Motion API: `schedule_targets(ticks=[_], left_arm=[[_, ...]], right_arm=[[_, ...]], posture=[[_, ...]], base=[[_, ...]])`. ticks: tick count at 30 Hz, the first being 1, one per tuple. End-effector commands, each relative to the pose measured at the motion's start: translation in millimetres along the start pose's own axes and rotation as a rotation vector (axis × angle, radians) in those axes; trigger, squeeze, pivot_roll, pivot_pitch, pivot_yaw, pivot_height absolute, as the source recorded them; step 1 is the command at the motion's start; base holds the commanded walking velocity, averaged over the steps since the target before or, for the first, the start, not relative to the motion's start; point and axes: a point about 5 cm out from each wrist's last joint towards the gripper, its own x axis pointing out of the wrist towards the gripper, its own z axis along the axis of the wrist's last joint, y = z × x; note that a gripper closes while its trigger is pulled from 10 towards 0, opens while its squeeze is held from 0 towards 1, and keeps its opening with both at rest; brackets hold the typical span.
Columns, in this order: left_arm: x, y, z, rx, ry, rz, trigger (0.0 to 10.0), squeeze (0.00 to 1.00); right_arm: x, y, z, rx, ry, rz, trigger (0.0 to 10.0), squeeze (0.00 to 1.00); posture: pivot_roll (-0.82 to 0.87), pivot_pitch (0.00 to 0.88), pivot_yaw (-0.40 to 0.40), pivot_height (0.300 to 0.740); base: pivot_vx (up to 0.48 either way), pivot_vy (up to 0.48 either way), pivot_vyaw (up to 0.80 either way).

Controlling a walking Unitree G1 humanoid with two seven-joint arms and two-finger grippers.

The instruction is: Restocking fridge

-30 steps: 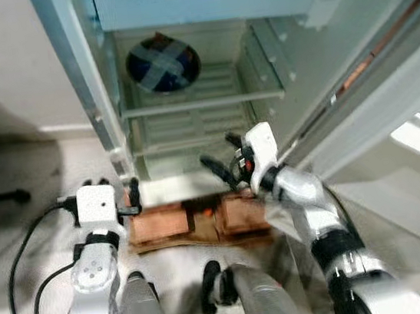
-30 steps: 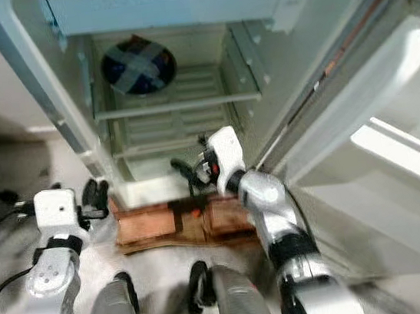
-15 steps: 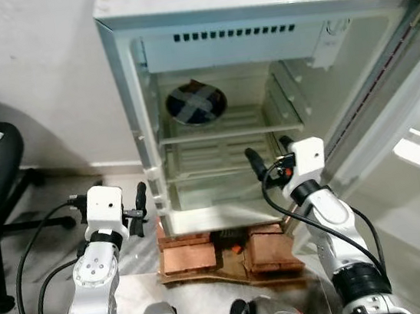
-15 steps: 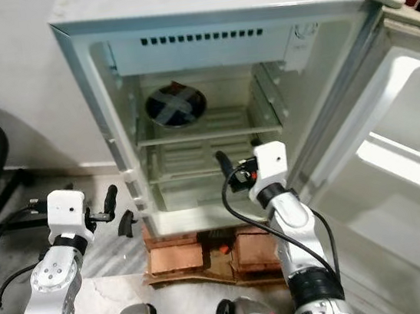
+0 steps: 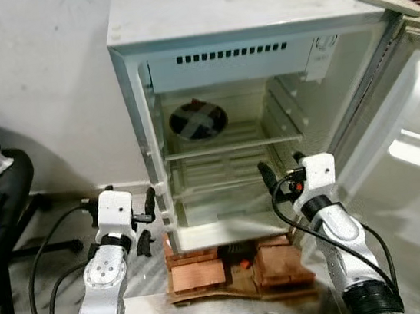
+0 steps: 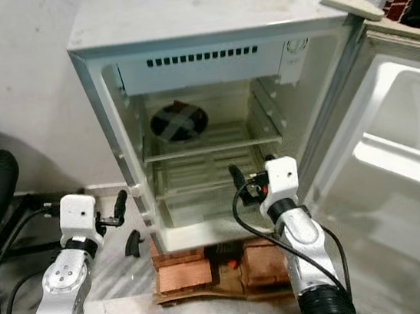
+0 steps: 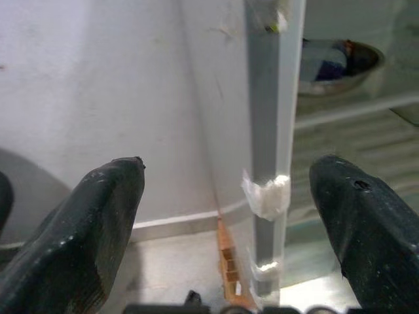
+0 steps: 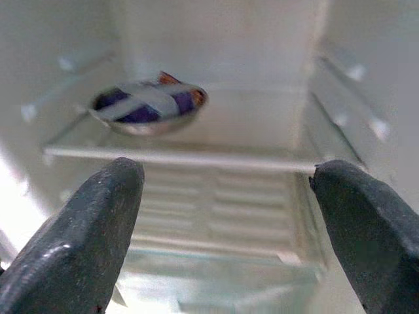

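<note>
The fridge point(image 5: 265, 103) stands open on bricks point(image 5: 232, 266), a bowl point(image 5: 198, 120) on its shelf. The left claw point(image 5: 150, 211), beside the fridge's frame, and the right claw point(image 5: 280, 172), before its mouth, are both wide open and empty. Better to fetch an item, then enter straight, clear of the frame.

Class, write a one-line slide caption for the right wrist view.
Open right end effector faces the fridge interior, where a covered bowl sits on the upper shelf.

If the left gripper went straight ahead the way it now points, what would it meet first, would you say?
Most likely the front edge of the white fridge's left side wall, which stands between the open left gripper's black fingers; depth is unclear.
</note>
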Motion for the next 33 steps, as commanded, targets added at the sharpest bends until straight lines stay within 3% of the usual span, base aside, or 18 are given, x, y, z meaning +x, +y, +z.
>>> schedule_targets(ticks=[1,32,33], left_arm=[[-5.7,-0.4,-6.8,0.001,0.025,-0.005,10.0,0.00],[-6.6,-1.5,-7.9,0.005,0.025,-0.011,10.0,0.00],[-7.4,-2.3,-9.0,0.009,0.023,-0.037,10.0,0.00]], right_arm=[[-3.4,-2.4,-0.2,0.008,0.005,-0.021,10.0,0.00],[-5.7,-3.8,-0.8,0.008,0.013,-0.029,10.0,0.00],[-10.1,-6.8,-2.1,0.004,0.023,-0.064,10.0,0.00]], posture=[[0.13,0.000,-0.054,0.740],[0.13,0.000,-0.056,0.740],[0.06,0.000,-0.008,0.740]], base=[[-0.300,0.000,0.00],[-0.300,0.000,0.00],[0.000,0.000,-0.46]])
